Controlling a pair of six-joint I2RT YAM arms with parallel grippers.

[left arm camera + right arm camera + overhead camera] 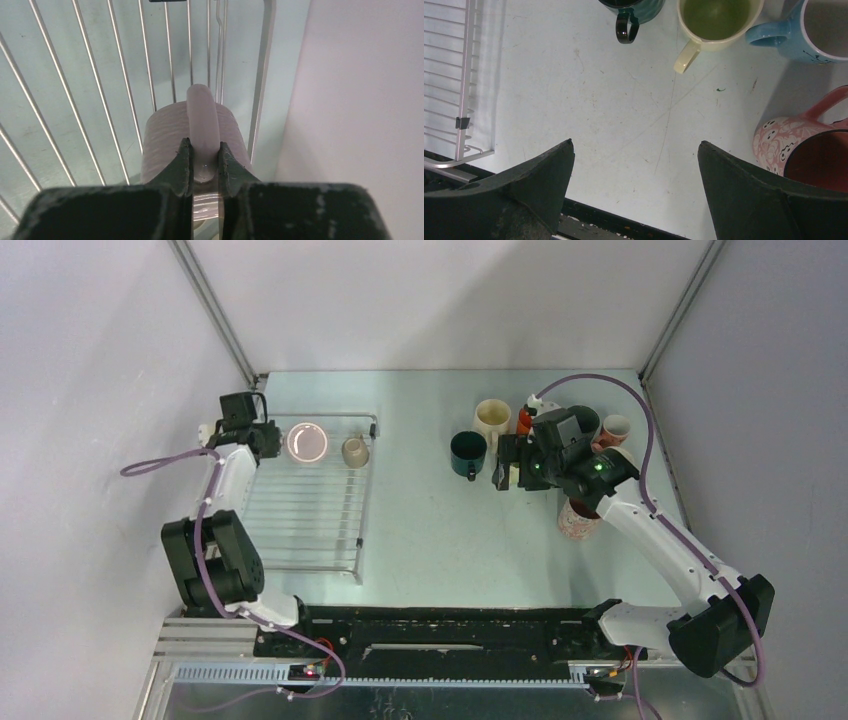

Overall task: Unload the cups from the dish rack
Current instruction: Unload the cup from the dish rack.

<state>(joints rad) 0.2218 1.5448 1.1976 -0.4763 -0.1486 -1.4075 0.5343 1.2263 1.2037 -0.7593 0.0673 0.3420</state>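
Observation:
The silver wire dish rack (300,525) lies at the table's left. At its far end stand a pink cup (307,442) and a small beige cup (354,451). My left gripper (268,438) is shut on the pink cup's handle (202,112); the fingers (181,162) pinch it from both sides above the rack bars (95,105). My right gripper (505,476) hovers open over bare table (634,145), holding nothing. Near it on the table stand a dark green cup (467,453), a cream cup (492,418) and a speckled pink cup (578,521).
More cups cluster at the back right, partly hidden by the right arm: a pink-and-white one (616,429) and a blue one (809,30). A white wall (360,120) runs close along the rack's left side. The rack's right rim (465,100) shows in the right wrist view.

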